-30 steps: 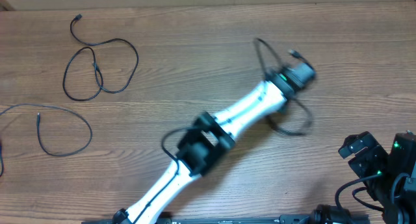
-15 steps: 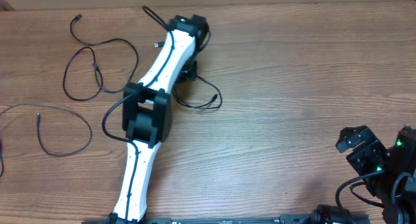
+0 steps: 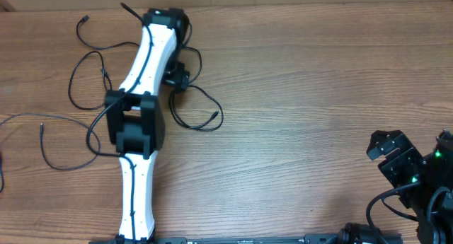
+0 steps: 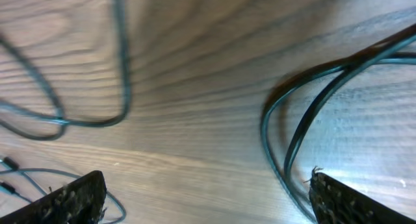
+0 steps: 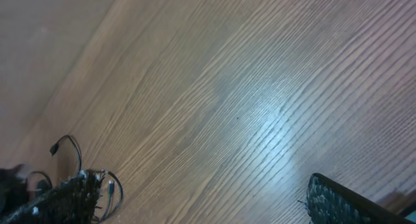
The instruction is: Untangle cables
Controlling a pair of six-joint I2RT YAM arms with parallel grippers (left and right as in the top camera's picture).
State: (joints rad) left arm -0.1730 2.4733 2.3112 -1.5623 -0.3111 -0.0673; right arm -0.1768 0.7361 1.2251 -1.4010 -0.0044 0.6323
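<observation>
Left end effector [image 4: 211,199]: jaws spread wide, fingers [image 4: 71,198] well apart at the two lower corners of the wrist view, nothing clamped between them. It hangs low over the surface [image 3: 318,74], far side, left of centre. Cable A [image 3: 212,115] lies on the wood right below it. In the wrist view a doubled strand curves in close to the right-hand finger; contact cannot be judged. From overhead, A loops out to the right of the end effector, and its far end is hidden under the left arm [image 3: 141,67]. Cable B [image 3: 71,85] lies just left of that arm in a loose crossed loop, plug end toward the far left corner. Cable C [image 3: 42,141] lies nearer, at the left edge, in a single open curve, apart from B. No knot seen between A, B and C. Right end effector [image 5: 205,201]: also open, empty, parked at the near right corner, well apart from all cables.
</observation>
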